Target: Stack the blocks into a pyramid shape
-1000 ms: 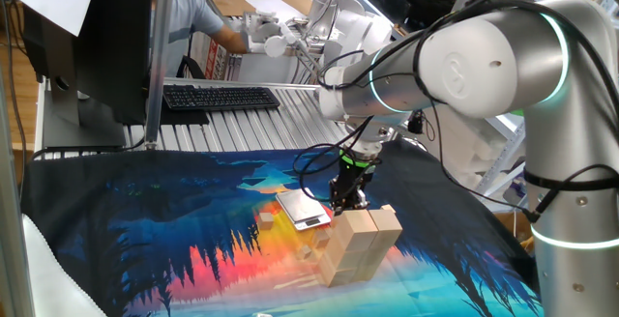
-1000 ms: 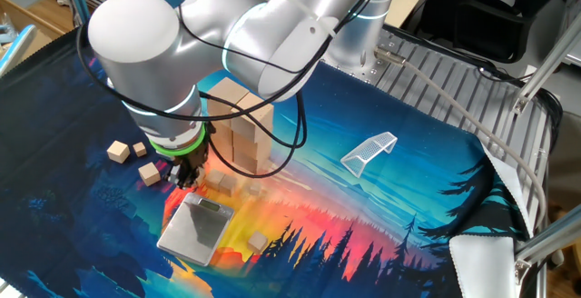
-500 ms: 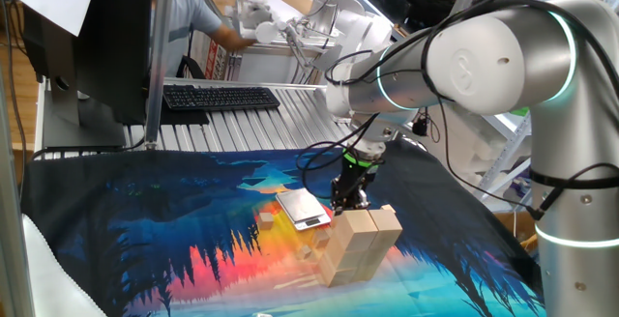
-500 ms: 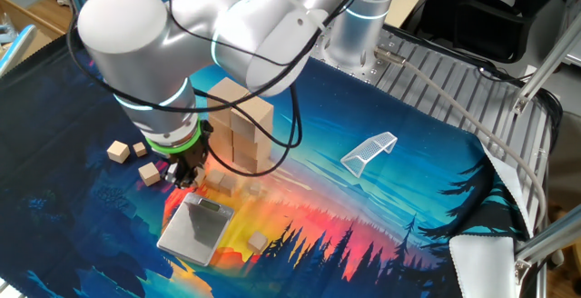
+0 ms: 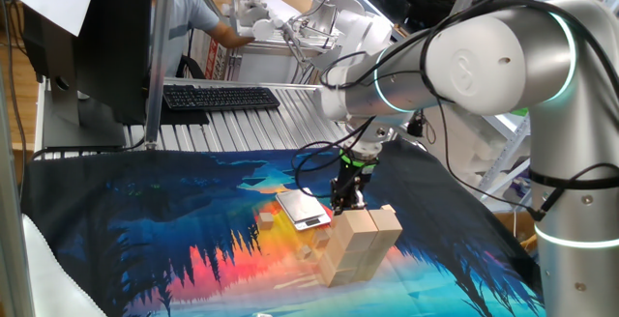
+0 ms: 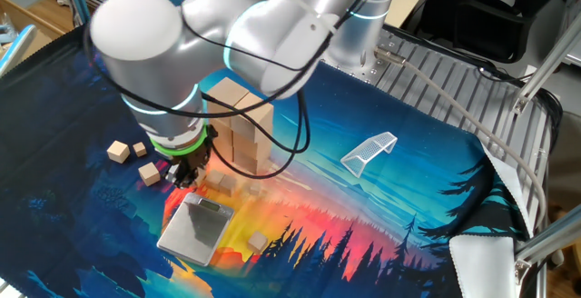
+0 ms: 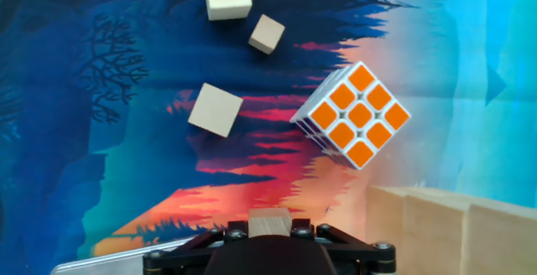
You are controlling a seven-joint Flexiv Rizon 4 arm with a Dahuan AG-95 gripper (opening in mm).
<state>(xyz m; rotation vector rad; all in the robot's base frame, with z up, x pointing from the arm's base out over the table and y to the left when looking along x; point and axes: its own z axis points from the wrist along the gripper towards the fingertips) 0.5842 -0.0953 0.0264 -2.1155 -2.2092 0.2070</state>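
Table under a printed cloth [image 6: 381, 216]: dark blue forest, orange-red glow.

Lying on the cloth, placed from the claw [image 6: 184, 176]:
- stack of wooden bricks [image 6: 241, 127], just beside it, toward the arm's base.
- flat silver-grey device [image 6: 194, 229], just beside it on the opposite side.
- three small cubes [image 6: 117, 151], near.
- orange-faced puzzle cube [image 7: 354, 115], near, ahead and to the right in the hand view.
- small block [image 6: 259, 241], beyond the device.
- white mesh piece [image 6: 369, 151], possibly a scoop, well apart.

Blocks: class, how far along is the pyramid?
Done: several bricks stand stacked together. In hand: the gripper, low beside the stack, is shut on a small block. Left: small cubes lie loose on the cloth, and no pyramid shape shows.
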